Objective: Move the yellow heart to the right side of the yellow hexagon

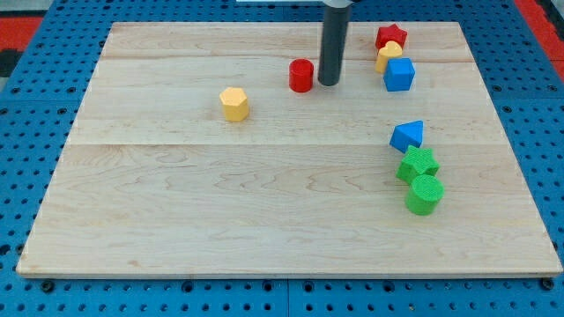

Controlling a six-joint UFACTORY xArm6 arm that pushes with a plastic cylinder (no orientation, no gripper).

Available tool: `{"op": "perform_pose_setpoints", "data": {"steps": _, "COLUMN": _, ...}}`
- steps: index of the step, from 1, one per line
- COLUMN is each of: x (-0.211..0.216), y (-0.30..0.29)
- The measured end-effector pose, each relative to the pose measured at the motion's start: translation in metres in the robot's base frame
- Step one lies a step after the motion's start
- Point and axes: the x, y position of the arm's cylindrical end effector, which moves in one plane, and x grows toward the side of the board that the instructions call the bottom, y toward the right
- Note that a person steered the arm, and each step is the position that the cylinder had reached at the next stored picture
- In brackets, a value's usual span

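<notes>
The yellow heart (pixel 388 55) lies near the view's top right, wedged between a red star (pixel 391 37) above it and a blue cube (pixel 399 75) below it. The yellow hexagon (pixel 234 103) sits left of centre in the upper half of the board. My tip (pixel 329 83) rests on the board just right of a red cylinder (pixel 301 76), about a block's width left of the yellow heart and well right of the hexagon. The rod rises straight up out of the view's top.
A blue triangle (pixel 407 136), a green star (pixel 418 164) and a green cylinder (pixel 425 195) stand in a column at the view's right. The wooden board (pixel 176 220) lies on a blue perforated base (pixel 26 106).
</notes>
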Motion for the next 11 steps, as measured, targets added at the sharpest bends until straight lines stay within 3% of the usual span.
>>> {"op": "perform_pose_setpoints", "data": {"steps": 1, "x": 0.0, "y": -0.075}}
{"op": "perform_pose_setpoints", "data": {"steps": 2, "x": 0.005, "y": -0.083}}
{"op": "perform_pose_setpoints", "data": {"steps": 3, "x": 0.067, "y": -0.035}}
{"op": "perform_pose_setpoints", "data": {"steps": 4, "x": 0.097, "y": -0.063}}
{"op": "perform_pose_setpoints", "data": {"steps": 5, "x": 0.093, "y": -0.123}}
{"op": "perform_pose_setpoints", "data": {"steps": 6, "x": 0.083, "y": -0.134}}
{"op": "perform_pose_setpoints", "data": {"steps": 9, "x": 0.039, "y": -0.115}}
{"op": "perform_pose_setpoints", "data": {"steps": 10, "x": 0.049, "y": -0.113}}
{"op": "perform_pose_setpoints", "data": {"steps": 11, "x": 0.069, "y": -0.066}}
